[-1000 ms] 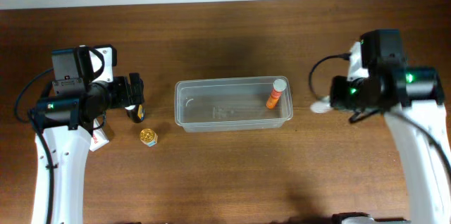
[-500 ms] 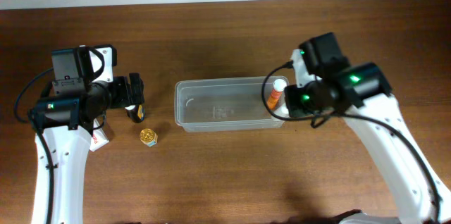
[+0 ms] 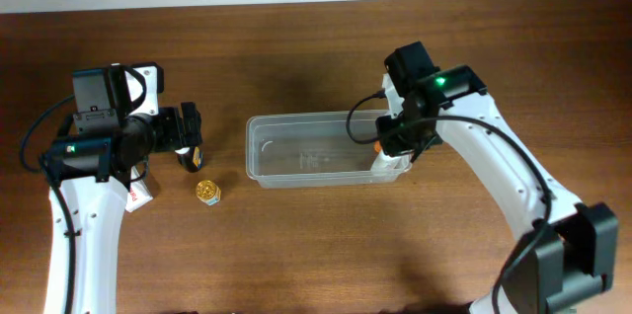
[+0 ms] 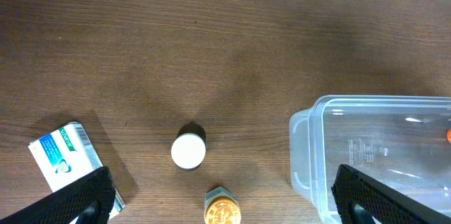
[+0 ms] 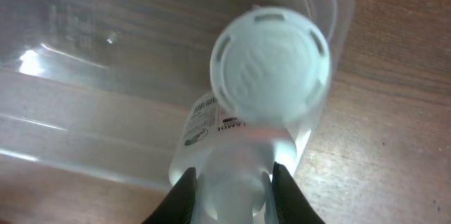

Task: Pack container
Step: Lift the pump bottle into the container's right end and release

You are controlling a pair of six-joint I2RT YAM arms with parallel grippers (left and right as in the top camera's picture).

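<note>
The clear plastic container lies in the middle of the table. It also shows in the left wrist view and the right wrist view. My right gripper is over its right end, shut on a white bottle with a white cap; the fingers clamp its cap. The bottle hangs over the container's right corner. A sliver of an orange tube shows inside under the gripper. My left gripper is open and empty left of the container.
A dark bottle with a white cap stands under the left gripper. A gold-lidded jar sits just in front of it. A white and blue box lies further left.
My right arm has swung left from the table's right side to the container's right end, carrying the white bottle. The left arm has not moved.
</note>
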